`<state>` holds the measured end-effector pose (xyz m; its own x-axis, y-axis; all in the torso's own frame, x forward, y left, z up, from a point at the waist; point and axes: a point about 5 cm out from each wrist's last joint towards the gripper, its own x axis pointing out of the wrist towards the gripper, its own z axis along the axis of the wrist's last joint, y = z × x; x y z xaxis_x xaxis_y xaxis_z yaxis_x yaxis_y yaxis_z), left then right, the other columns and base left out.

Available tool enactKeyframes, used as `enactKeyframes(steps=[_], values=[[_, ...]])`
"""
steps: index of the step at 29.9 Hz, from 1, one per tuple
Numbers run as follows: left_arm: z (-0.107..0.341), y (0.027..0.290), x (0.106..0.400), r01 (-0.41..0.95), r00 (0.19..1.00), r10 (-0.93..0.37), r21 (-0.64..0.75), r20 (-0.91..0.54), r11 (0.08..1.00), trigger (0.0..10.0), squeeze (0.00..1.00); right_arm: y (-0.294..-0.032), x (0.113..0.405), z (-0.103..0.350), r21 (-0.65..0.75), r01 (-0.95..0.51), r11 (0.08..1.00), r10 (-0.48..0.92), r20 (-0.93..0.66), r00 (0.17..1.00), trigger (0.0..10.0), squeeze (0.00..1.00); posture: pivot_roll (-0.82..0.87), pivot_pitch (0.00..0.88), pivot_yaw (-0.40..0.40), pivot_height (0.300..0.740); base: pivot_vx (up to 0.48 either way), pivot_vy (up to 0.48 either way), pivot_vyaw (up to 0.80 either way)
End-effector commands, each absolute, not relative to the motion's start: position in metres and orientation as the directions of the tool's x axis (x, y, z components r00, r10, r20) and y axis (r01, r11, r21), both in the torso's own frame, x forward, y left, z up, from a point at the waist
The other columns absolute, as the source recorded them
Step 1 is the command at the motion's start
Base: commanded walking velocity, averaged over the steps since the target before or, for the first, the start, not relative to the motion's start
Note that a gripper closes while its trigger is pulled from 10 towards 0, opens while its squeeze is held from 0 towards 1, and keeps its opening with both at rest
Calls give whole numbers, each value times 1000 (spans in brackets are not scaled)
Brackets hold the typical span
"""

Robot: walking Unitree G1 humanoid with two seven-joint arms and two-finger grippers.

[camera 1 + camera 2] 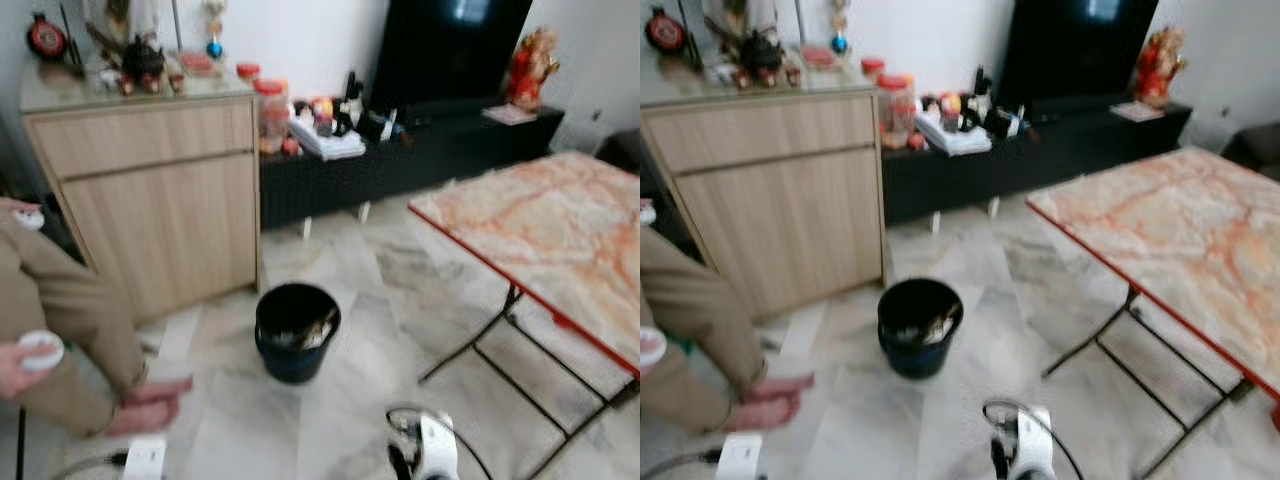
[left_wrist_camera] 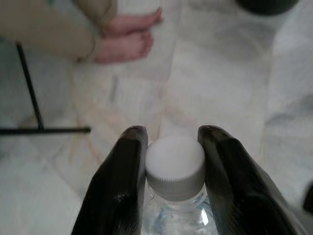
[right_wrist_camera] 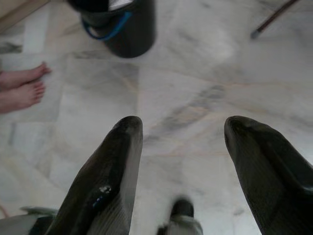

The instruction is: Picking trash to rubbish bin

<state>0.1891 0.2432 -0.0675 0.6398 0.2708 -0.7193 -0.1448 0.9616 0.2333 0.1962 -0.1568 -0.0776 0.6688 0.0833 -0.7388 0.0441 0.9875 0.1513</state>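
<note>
Now, bottle (image 2: 175, 186) gripped, cap toward the fingertips.
Left gripper (image 2: 174, 139) clamps its neck lengthwise; right gripper (image 3: 183, 134) gapes empty above the floor (image 3: 195, 88).

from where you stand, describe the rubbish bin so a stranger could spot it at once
Find the light wood cabinet against the wall. On the marble floor just in front of its right corner stands the rubbish bin: a round black bucket with scraps inside, the only container on the floor.

Soft even indoor light, head views blurred, wrist views sharper up close
</note>
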Motion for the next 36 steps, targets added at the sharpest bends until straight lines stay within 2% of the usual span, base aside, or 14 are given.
enactKeyframes(steps=[1, 14, 18, 21, 36], values=[[-70, 234, 190, -132, 640, 249, 215, -727, 968, 10000, 0, -164, 195, -78, 133, 59, 989, 61, -747, 662, 10000, 0, 144, 0, -87, 740, 322, 0, 0], [-70, 234, 189, -136, 640, 251, 215, -726, 967, 10000, 0, -165, 195, -78, 114, 33, 993, 63, -744, 665, 10000, 0, 145, 0, -89, 740, 325, 0, 0], [-70, 234, 189, -136, 640, 251, 214, -726, 967, 10000, 0, -162, 196, -77, 88, -22, 996, 80, -742, 666, 10000, 0, 145, 0, -89, 740, 322, 0, 733], [-70, 234, 189, -137, 640, 251, 214, -726, 967, 10000, 0, -162, 195, -78, 111, 12, 994, 76, -748, 659, 10000, 0, 148, 0, -92, 740, 325, 0, 794], [-70, 235, 189, -140, 640, 252, 213, -725, 967, 10000, 0, -162, 195, -78, 121, 25, 992, 75, -748, 659, 10000, 0, 148, 0, -92, 740, 324, 0, 0]])
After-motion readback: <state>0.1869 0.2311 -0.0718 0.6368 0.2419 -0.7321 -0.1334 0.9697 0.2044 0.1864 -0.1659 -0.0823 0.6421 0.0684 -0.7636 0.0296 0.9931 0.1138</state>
